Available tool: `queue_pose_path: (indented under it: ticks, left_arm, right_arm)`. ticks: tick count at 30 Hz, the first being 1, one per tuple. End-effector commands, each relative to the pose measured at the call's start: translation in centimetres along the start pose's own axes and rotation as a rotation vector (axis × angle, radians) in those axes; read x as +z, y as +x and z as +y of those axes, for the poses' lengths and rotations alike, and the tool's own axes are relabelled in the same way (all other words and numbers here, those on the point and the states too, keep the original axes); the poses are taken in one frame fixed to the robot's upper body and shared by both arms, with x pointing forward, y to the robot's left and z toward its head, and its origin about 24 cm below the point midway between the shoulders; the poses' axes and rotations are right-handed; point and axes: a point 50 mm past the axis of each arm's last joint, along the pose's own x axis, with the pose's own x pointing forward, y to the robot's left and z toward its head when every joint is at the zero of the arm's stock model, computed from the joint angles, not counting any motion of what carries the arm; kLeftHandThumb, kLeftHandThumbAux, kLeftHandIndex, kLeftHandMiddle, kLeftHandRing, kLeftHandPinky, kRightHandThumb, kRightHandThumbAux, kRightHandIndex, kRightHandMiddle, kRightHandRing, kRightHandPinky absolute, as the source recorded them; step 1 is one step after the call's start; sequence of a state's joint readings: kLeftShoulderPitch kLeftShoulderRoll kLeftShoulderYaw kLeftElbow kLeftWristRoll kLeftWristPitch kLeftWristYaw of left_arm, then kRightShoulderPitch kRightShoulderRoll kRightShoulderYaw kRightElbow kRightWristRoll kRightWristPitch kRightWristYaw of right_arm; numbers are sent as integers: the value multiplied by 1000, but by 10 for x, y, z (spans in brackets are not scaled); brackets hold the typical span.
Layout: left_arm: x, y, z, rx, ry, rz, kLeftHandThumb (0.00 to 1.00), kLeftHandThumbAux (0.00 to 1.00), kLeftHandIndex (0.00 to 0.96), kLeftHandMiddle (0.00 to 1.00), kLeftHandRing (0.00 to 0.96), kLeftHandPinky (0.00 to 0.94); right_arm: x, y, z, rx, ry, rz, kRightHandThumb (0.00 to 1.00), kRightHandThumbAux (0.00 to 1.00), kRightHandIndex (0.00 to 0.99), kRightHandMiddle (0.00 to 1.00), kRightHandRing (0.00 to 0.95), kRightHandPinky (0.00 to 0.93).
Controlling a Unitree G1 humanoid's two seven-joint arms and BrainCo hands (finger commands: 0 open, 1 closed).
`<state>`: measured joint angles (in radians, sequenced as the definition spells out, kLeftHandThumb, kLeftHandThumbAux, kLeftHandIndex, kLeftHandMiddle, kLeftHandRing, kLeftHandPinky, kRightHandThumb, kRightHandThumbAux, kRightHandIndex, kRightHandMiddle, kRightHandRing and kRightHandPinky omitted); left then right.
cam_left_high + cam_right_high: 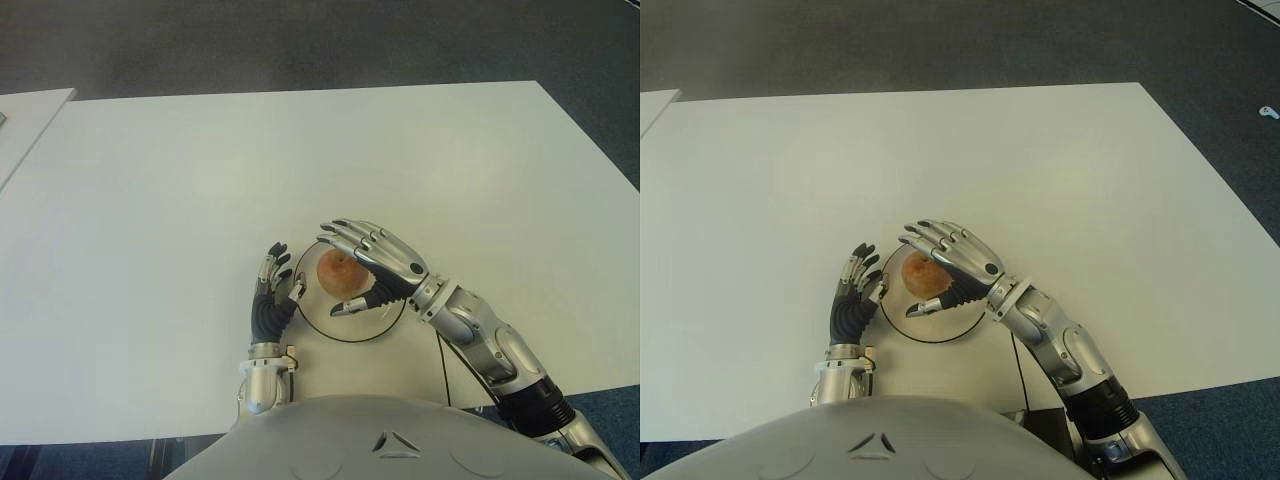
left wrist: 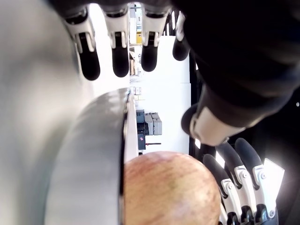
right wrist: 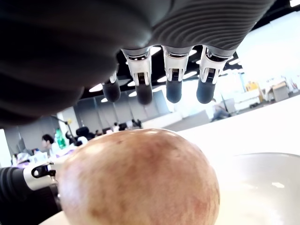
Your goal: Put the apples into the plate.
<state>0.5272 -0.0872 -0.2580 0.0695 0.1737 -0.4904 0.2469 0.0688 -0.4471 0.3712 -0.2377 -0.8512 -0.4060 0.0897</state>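
A reddish apple sits in a white plate with a dark rim near the table's front edge. My right hand arches over the apple from the right. Its fingers are stretched out above the fruit, with a gap showing in the right wrist view, and its thumb lies low over the plate on the apple's near side. It is open. My left hand stands just left of the plate's rim with its fingers relaxed, holding nothing. The left wrist view shows the apple beyond the plate's rim.
The white table stretches far and wide around the plate. A second table's corner shows at the far left. A thin black cable runs along my right forearm to the near edge. Dark carpet lies beyond the table.
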Motion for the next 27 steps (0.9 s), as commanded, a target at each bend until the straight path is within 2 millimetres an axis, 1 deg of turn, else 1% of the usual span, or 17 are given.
queue_pose_path:
  ticks: [1, 4, 8, 15, 17, 19, 21, 22, 24, 27]
  left_arm:
    - [-1, 5, -7, 11, -20, 7, 157, 711, 102, 148, 180, 243]
    - [-1, 5, -8, 11, -23, 7, 164, 710, 105, 159, 193, 257]
    - [-2, 5, -8, 9, -14, 7, 168, 710, 110, 169, 202, 252]
    - [-3, 5, -8, 9, -2, 12, 160, 707, 111, 174, 205, 245]
    - [-3, 4, -8, 8, -8, 21, 155, 706, 112, 175, 206, 244]
    - [-3, 4, -8, 8, -15, 26, 151, 708, 114, 177, 208, 243]
    - [-3, 4, -9, 10, -22, 28, 151, 710, 116, 179, 210, 244]
    - [-2, 4, -9, 14, -28, 27, 152, 711, 117, 180, 211, 244]
    - [-1, 4, -9, 20, -37, 25, 160, 717, 120, 184, 215, 250]
    - [2, 4, -10, 29, -51, 18, 169, 721, 126, 191, 222, 256]
  right_arm:
    - [-2, 1, -4, -11, 19, 0, 64, 242, 0, 0, 0, 0]
    - [-3, 1, -6, -12, 19, -3, 65, 230, 0, 0, 0, 0]
    - [-4, 1, -9, -11, 34, -2, 74, 213, 0, 0, 0, 0]
    - [-6, 0, -11, 0, 46, 7, 80, 212, 0, 0, 0, 0]
    - [-9, -1, -12, -3, 61, 20, 82, 218, 0, 0, 0, 0]
    - [-17, -1, -12, -14, 95, 45, 90, 225, 0, 0, 0, 0]
    - [-30, -1, -13, -32, 150, 86, 98, 230, 0, 0, 0, 0]
    - [-41, -1, -14, -52, 204, 127, 103, 232, 0, 0, 0, 0]
    - [-55, -1, -13, -83, 279, 180, 112, 231, 0, 0, 0, 0]
    - [-67, -4, -11, -137, 373, 232, 120, 225, 0, 0, 0, 0]
